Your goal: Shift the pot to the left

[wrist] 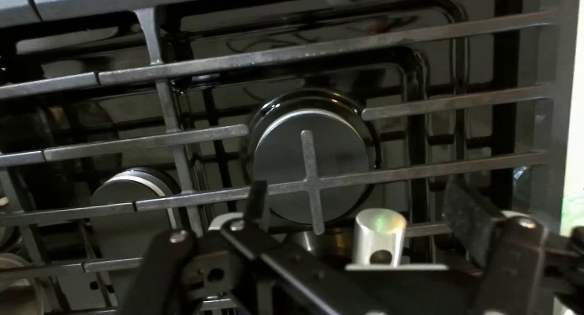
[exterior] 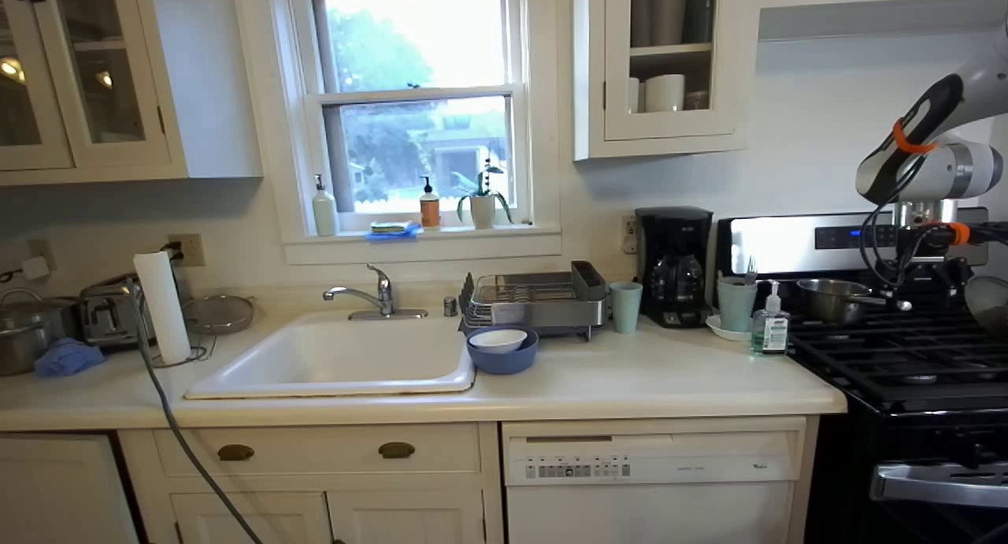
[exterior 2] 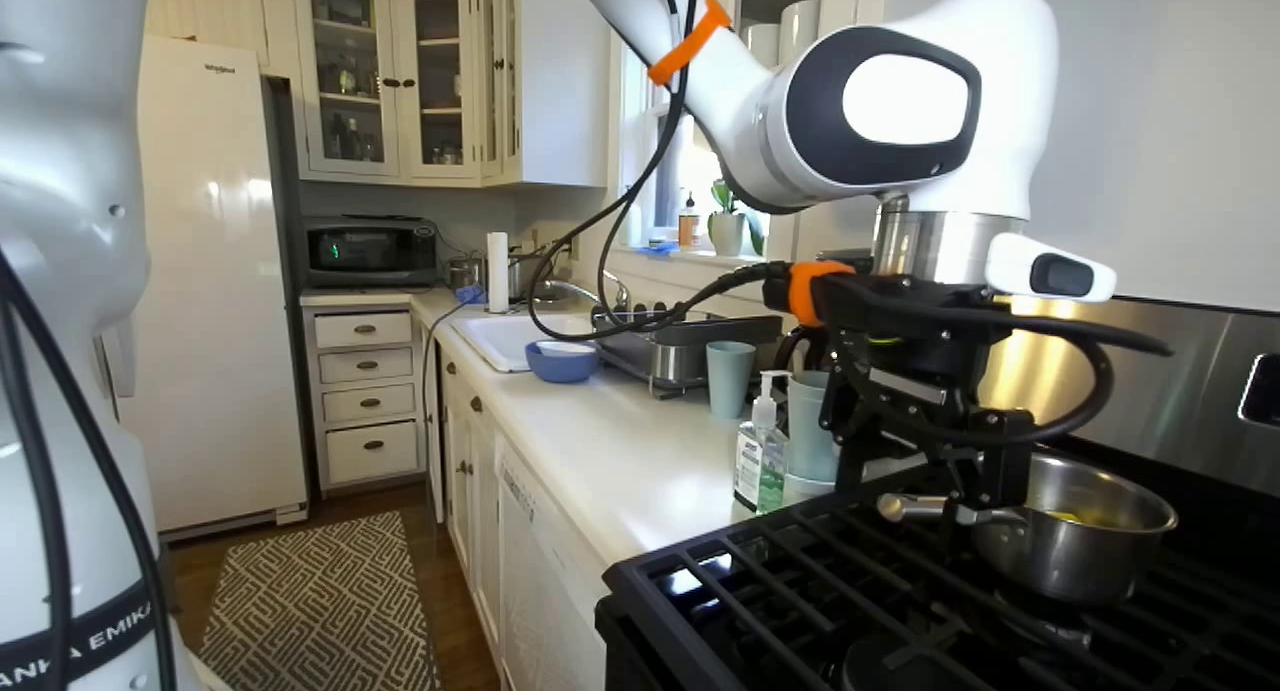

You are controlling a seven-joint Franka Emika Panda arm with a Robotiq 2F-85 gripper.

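pot (exterior 2: 1080, 556) on stove grate (wrist: 292, 52); pale counter (exterior: 630, 383) beside, window (exterior: 417, 146) above sink (exterior: 354, 351); gripper (wrist: 362, 205) parted wide, handle (wrist: 379, 235) between.

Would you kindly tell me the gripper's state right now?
Gripper: open, its jaws apart with gaps on either side of the pot handle.

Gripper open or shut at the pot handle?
Open: in the wrist view, the gripper has its fingers apart, and the end of the pot handle shows between them with a gap on either side.
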